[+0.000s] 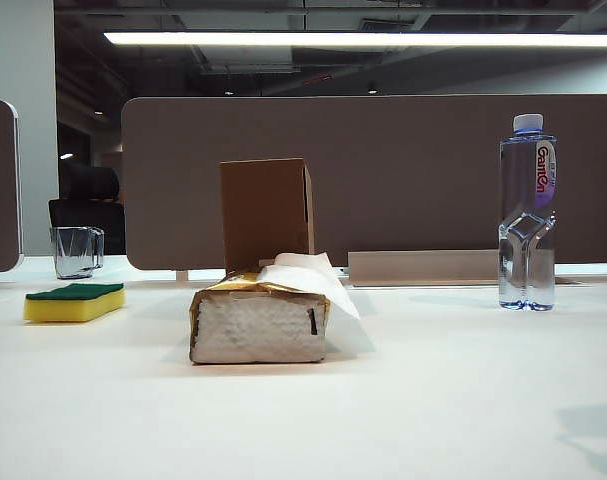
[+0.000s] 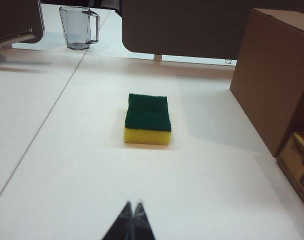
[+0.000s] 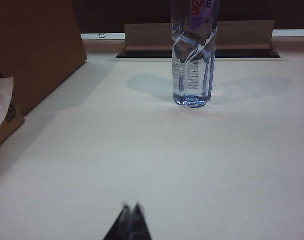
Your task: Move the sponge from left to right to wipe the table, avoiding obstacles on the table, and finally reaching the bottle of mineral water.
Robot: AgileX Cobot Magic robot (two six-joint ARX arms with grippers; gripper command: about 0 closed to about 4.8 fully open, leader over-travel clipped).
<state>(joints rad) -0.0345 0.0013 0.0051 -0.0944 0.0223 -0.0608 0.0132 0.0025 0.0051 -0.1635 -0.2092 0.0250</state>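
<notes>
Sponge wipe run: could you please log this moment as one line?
sponge untouched, table left | left gripper shut, short of sponge | right gripper shut, facing bottle | wipe not started

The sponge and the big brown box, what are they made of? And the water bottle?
The sponge looks like soft yellow foam with a rough dark green scrubbing layer on top. The brown box looks like plain matte cardboard, with flat dull sides and sharp folded edges. The water bottle seems to be thin clear plastic: you can see through it, and it shines. Both grippers, left and right, are shut, holding nothing.
</notes>
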